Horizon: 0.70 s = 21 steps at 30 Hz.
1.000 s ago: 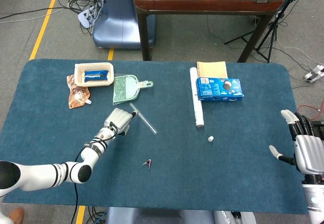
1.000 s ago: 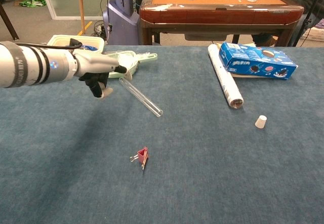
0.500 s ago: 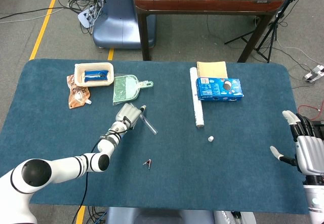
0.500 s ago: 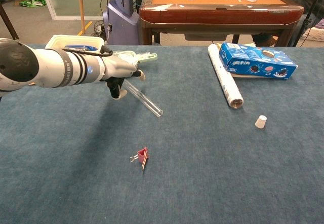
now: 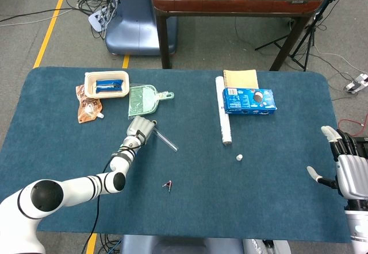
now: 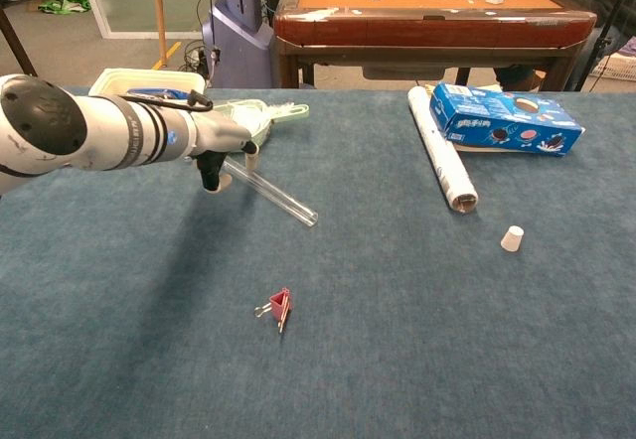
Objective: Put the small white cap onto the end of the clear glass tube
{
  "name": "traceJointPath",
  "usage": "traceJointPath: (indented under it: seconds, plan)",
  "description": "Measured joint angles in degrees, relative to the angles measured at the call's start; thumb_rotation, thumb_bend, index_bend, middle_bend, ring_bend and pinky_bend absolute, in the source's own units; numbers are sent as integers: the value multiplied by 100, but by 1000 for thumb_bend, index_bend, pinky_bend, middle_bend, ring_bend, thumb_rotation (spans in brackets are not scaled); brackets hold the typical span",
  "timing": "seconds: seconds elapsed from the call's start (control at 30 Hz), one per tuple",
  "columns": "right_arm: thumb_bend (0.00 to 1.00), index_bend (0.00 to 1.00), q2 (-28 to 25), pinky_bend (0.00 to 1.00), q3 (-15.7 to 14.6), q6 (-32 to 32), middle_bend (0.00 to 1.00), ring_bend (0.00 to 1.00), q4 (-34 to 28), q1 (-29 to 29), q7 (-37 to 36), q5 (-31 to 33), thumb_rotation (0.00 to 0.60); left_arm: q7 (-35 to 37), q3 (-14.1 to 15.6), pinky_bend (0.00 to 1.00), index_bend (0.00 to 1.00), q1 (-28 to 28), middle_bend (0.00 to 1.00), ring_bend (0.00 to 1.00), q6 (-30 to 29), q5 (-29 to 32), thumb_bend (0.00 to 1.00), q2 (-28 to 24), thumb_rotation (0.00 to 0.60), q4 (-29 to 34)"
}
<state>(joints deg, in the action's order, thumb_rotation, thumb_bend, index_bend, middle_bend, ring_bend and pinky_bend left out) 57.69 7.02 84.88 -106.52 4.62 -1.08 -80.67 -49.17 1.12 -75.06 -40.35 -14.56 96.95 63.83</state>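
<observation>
Though lying flat, clear glass tube (image 6: pixel 275 193)

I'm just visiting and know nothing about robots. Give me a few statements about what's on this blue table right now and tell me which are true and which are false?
1. The small white cap is already on the clear glass tube. False: it stands alone on the table, well away from the tube.
2. The left hand is at one end of the tube. True.
3. The right hand holds the cap. False: it holds nothing, fingers apart, at the table's right edge.
4. A small red clip lies on the cloth nearer the robot than the tube. True.
5. The blue box lies beside the rolled white tube. True.
6. The tube stands upright. False: it lies flat.
</observation>
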Motion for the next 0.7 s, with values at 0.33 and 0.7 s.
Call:
traceJointPath:
  seconds: [0.33, 0.7]
  plan:
    - [213, 56, 17, 59, 11, 17, 101, 12, -19, 5, 28, -25, 600, -314, 189, 812, 317, 51, 1000, 932, -231, 275, 529, -325, 600, 611]
    - [213, 56, 27, 59, 23, 16, 101, 12, -84, 32, 107, -65, 600, -521, 388, 812, 351, 130, 1000, 925, -660, 319, 529, -780, 600, 1586]
